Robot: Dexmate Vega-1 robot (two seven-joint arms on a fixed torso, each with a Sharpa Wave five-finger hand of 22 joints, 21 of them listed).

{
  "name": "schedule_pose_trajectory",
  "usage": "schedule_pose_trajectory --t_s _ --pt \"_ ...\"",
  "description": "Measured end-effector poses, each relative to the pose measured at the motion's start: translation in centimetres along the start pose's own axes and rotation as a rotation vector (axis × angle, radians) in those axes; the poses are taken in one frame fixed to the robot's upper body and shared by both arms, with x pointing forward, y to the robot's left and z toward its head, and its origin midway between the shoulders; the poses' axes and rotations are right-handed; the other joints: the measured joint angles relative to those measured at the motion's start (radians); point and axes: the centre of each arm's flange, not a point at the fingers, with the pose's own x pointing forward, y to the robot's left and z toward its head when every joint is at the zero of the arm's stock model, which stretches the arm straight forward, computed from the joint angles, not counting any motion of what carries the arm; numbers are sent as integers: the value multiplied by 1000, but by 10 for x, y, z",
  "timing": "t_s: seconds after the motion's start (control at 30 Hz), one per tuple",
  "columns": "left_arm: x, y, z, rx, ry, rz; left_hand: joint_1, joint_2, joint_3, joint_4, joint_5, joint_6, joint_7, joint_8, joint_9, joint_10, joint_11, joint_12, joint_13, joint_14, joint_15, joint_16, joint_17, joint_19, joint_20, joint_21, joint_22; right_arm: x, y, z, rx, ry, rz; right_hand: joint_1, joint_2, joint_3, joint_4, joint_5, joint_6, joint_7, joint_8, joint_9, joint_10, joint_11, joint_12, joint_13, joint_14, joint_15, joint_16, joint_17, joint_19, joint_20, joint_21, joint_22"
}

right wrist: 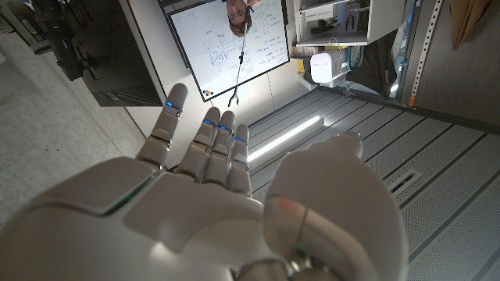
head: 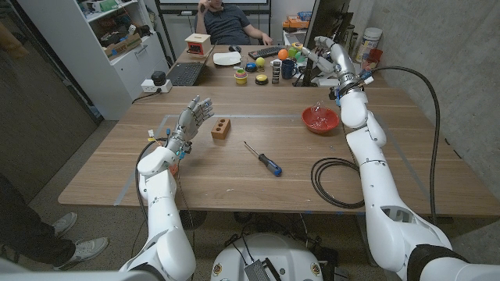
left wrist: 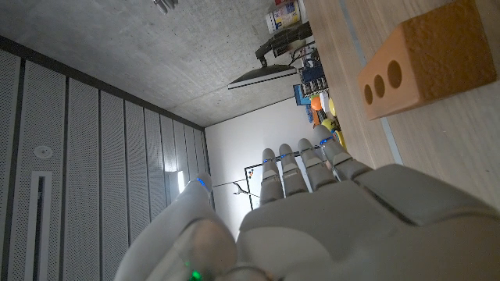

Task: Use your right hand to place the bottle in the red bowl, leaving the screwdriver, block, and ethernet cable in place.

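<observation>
Right hand (head: 322, 55) is raised high above the far right part of the surface (head: 234, 168), beyond the red bowl (head: 320, 119), fingers spread and straight, holding nothing; the right wrist view shows the palm side of this hand (right wrist: 211, 195) with fingers (right wrist: 223, 136) apart, pointing toward a whiteboard and ceiling. Right arm stretches up from the picture's bottom right corner, forearm almost straight over the surface's right side, passing just beside the bowl. Something clear and glinting lies inside the red bowl, looks like the bottle (head: 317, 109), but too small to be sure. Left hand (head: 193, 117) stands upright near the surface's left middle, fingers extended and slightly apart, empty; in the left wrist view its fingers (left wrist: 305, 168) reach out straight with nothing between them. Block (head: 221, 128), tan with holes in its side, sits on the surface just beside the left hand, apart from it; the same block (left wrist: 428, 56) shows in the left wrist view. Screwdriver (head: 263, 159) with a blue handle lies at an angle near the surface's middle, well apart from both hands. Black ethernet cable (head: 337, 181) lies coiled on the right, next to the right forearm. Person sits behind the far end.
</observation>
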Motion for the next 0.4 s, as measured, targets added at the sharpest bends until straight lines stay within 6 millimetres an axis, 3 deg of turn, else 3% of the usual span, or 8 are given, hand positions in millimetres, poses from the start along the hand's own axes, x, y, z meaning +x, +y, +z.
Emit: schedule_pose_trajectory --t_s 0.4 --pt "-4 -4 2 2 -4 -2 3 -5 -6 2 0 0 0 0 0 0 0 0 0 0 0 0 0 0 0 -4 0 -2 -9 7 1 -12 -11 -4 4 -4 -4 4 0 0 0 0 0 0 0 0 4 4 8 -4 6 6 -7 0"
